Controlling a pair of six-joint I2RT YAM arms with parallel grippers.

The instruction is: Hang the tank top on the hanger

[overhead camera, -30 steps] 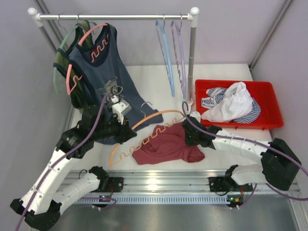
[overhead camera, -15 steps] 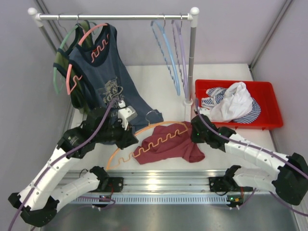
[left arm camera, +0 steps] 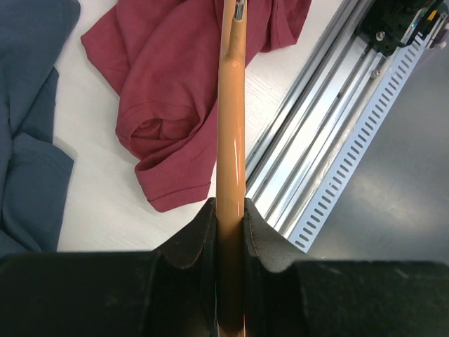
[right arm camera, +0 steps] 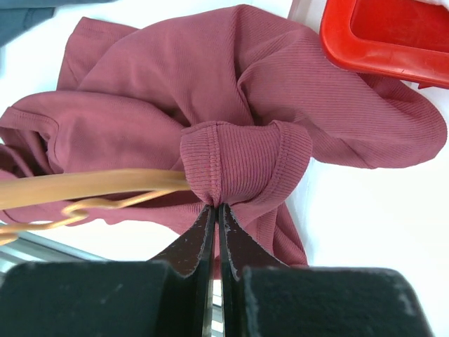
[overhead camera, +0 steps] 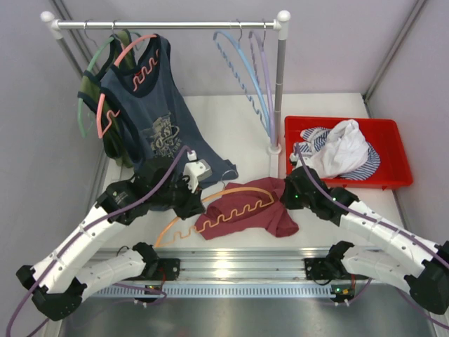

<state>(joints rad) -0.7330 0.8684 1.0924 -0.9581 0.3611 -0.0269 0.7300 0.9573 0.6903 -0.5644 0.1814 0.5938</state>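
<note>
The maroon tank top [overhead camera: 261, 219] lies crumpled on the white table, and the wavy lower bar of the orange hanger [overhead camera: 245, 184] lies over its left part. My left gripper [overhead camera: 195, 205] is shut on the hanger's arm [left arm camera: 230, 140], which runs straight out between its fingers [left arm camera: 230, 210]. The right gripper [overhead camera: 286, 199] sits at the top's right end. In the right wrist view its jaws [right arm camera: 218, 205] are shut on a ribbed hem fold of the tank top [right arm camera: 231, 91], with the hanger [right arm camera: 91, 186] just to the left.
A clothes rail [overhead camera: 168, 24] at the back carries a navy printed top [overhead camera: 158, 112] on a salmon hanger, a green garment, and light blue [overhead camera: 245, 70] and lilac hangers. A red tray [overhead camera: 389, 184] with white and striped clothes stands at right. A metal rail [overhead camera: 231, 267] lines the near edge.
The right gripper has shut on the tank top's hem and pulled it slightly right. The left arm has moved the hanger only a little.
</note>
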